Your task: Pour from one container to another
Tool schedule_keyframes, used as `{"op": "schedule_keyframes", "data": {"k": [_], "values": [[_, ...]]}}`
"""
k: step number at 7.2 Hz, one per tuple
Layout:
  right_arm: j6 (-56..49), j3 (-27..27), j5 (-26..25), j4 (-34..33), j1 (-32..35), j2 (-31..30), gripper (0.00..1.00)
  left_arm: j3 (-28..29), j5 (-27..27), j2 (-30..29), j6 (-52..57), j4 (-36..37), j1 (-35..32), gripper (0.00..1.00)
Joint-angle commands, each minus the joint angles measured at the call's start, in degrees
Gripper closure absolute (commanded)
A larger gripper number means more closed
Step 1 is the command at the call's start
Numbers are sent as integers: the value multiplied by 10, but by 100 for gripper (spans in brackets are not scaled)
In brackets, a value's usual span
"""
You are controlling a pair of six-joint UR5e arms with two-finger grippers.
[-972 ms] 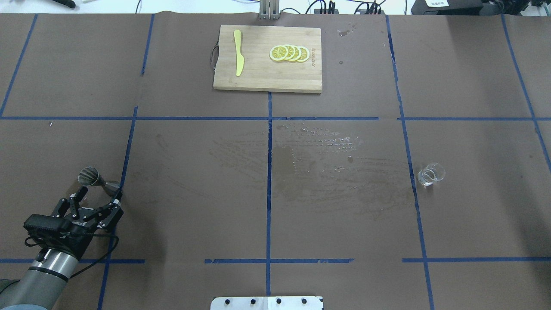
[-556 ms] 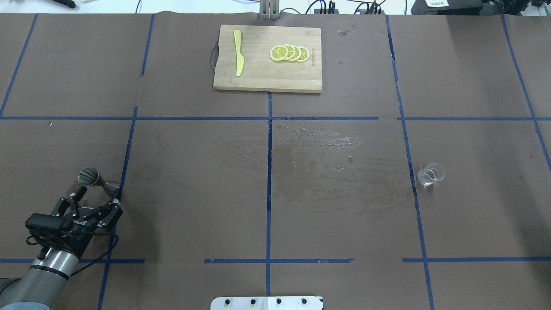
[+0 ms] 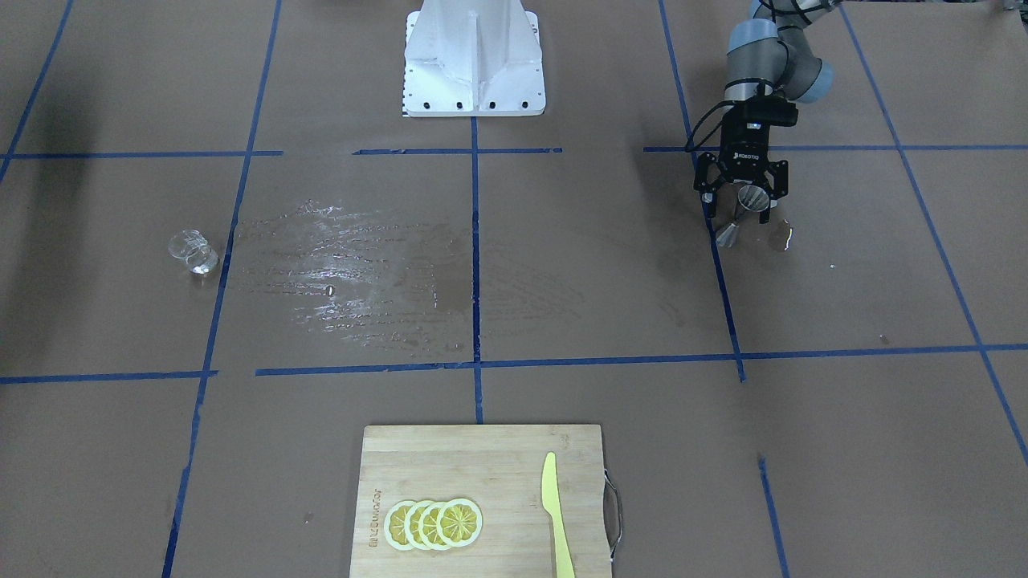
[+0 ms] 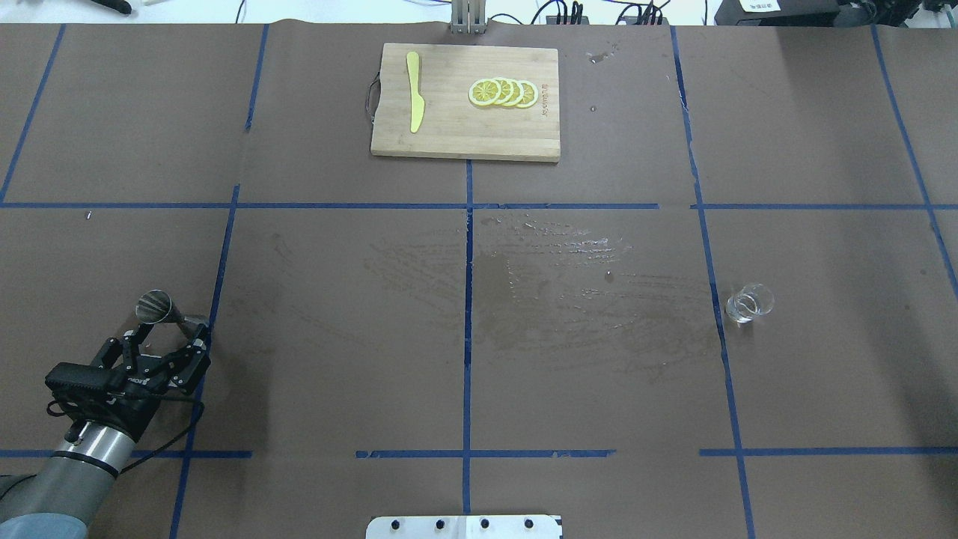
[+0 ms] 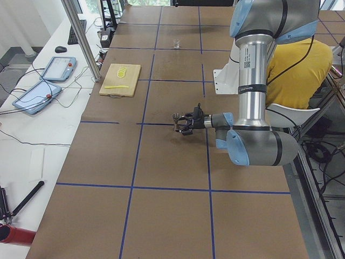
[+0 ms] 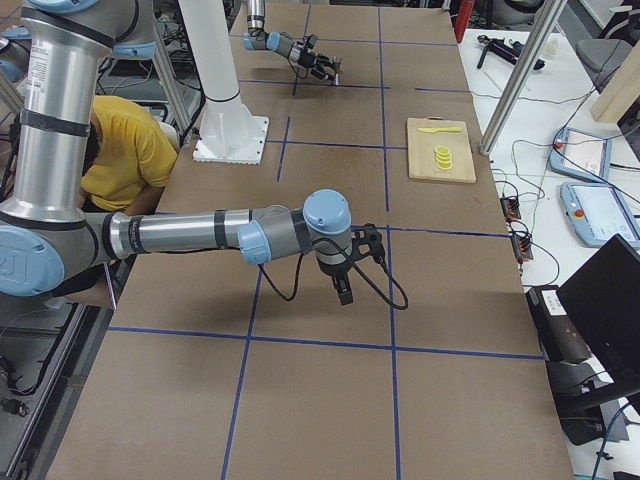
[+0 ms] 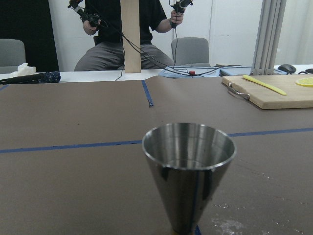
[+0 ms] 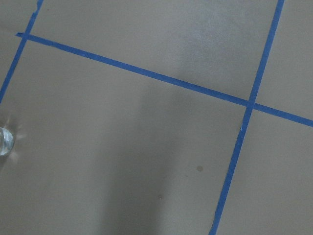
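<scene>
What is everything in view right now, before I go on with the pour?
steel jigger: one, silvery, upright on the robot's left
glass cup: one, clear, on the robot's right
cutting board: one, bamboo, far middle of the table
lemon slices: four, yellow, overlapping on the board
knife: one, yellow, on the board
wet patch: one, shiny, table centre
left gripper: black, open, right at the jigger
right gripper: black, pointing down over the table, open
</scene>
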Motion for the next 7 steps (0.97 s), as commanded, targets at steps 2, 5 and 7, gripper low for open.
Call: {"op": "schedule_keyframes", "data": {"k": [2,5,7], "values": [[0,0,0,0,0,0,0,0,-4,-2,1,0,-15,10],[0,-1,1,0,0,0,0,0,-9,-14,3,0,-16,22],[0,0,1,0,0,0,0,0,-9,-16,4,1,-16,35]]}}
